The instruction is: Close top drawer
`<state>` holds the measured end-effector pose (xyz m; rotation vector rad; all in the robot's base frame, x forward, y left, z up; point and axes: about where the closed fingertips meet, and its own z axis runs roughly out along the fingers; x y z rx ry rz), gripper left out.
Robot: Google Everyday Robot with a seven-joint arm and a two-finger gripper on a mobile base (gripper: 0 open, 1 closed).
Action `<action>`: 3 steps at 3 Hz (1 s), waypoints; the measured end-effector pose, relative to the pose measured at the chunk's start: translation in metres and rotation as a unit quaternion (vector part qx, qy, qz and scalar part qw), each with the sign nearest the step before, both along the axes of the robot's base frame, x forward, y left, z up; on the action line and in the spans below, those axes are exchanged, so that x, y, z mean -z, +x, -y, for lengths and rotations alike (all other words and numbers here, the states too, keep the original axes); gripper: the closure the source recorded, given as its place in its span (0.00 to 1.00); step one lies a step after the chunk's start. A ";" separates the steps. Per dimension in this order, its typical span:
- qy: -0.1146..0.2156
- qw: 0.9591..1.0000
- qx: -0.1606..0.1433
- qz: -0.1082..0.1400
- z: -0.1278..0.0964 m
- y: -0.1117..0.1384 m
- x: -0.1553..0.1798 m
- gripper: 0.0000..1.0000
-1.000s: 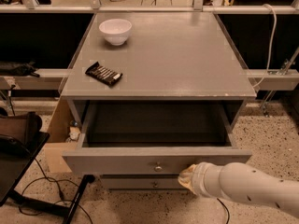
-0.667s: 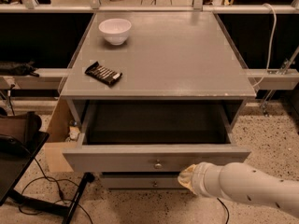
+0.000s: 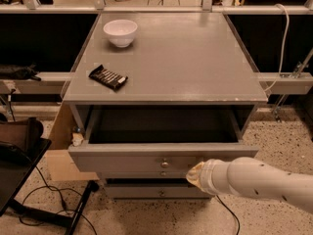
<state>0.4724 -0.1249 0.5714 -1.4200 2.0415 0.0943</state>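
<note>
One drawer open, pulled out of table; end effector at front panel's lower edge, right of knob; gripper shut. Bar wrapper writing unreadable.

Your gripper, at the front of the top drawer, is in plain view; its arm is cut off by the right edge.

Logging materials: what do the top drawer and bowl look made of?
The top drawer looks like grey-painted wood, matte; its knob glints like metal. The bowl is glossy white, likely ceramic or plastic. The gripper sits at the drawer front, right of the knob.
</note>
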 end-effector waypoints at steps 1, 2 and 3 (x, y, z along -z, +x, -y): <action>0.000 1.000 0.002 0.008 0.000 0.033 -0.012 1.00; 0.000 1.000 0.002 0.008 -0.001 0.032 -0.012 1.00; 0.003 1.000 0.005 0.011 -0.001 0.053 -0.018 1.00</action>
